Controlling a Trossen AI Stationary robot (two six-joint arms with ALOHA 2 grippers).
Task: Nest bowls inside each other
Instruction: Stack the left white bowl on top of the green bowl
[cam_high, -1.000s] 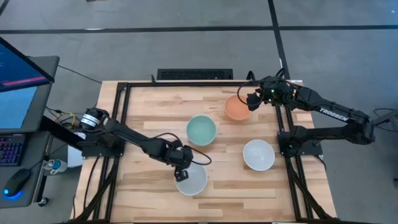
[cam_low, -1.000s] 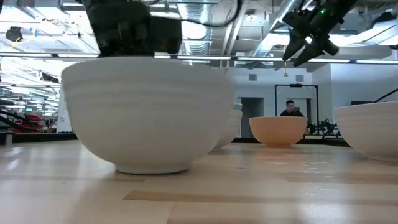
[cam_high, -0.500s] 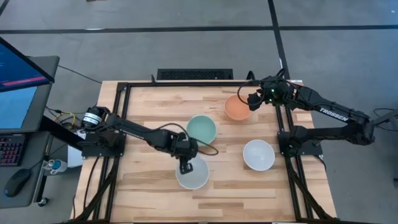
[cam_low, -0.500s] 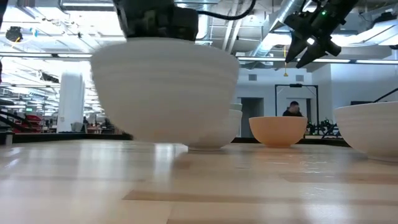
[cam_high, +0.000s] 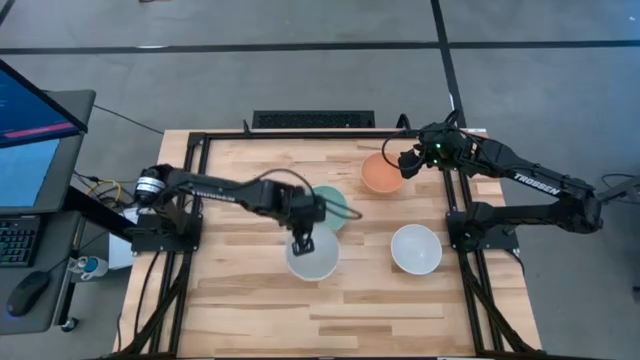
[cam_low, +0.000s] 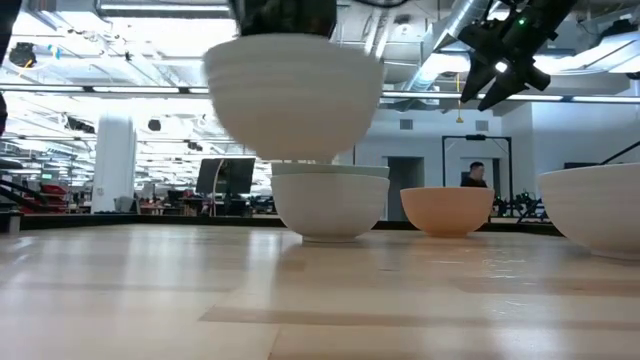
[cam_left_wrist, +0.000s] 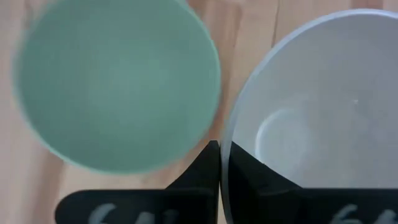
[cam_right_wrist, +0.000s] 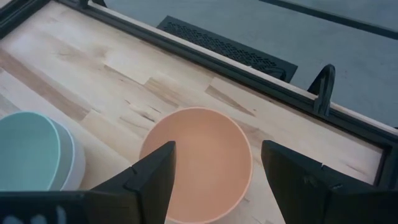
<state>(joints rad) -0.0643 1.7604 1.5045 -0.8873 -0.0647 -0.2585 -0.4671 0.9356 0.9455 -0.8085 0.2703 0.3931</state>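
Left gripper (cam_high: 303, 240) is clamped on the rim of a white bowl (cam_high: 313, 257), one finger inside and one outside, as the left wrist view shows (cam_left_wrist: 221, 174). Low view has that bowl (cam_low: 293, 98) lifted clear of the table (cam_high: 240, 290), hanging just above the mint green bowl (cam_low: 329, 203), not touching it. From above, the held bowl overlaps the near edge of the mint green bowl (cam_high: 330, 205), so it is offset, not centred over it. Left wrist view puts the mint green bowl (cam_left_wrist: 118, 84) right beside the held white one (cam_left_wrist: 311, 106)

Right gripper (cam_high: 403, 160) hovers over the far right part of the table, fingers (cam_right_wrist: 155, 177) spread wide and gripping nothing. The orange bowl (cam_high: 381, 174) sits on the table directly under it; in the right wrist view it shows between the two fingers (cam_right_wrist: 199, 163). Low view confirms the gripper (cam_low: 490, 85) is well above the orange bowl (cam_low: 447, 210)

Another white bowl (cam_high: 416, 248) rests alone on the right side of the table, well apart from the others. Right wrist view hints at a pale bowl under the mint green one (cam_right_wrist: 28, 158), can't tell for sure

A person (cam_low: 477, 175) is visible far back in the room
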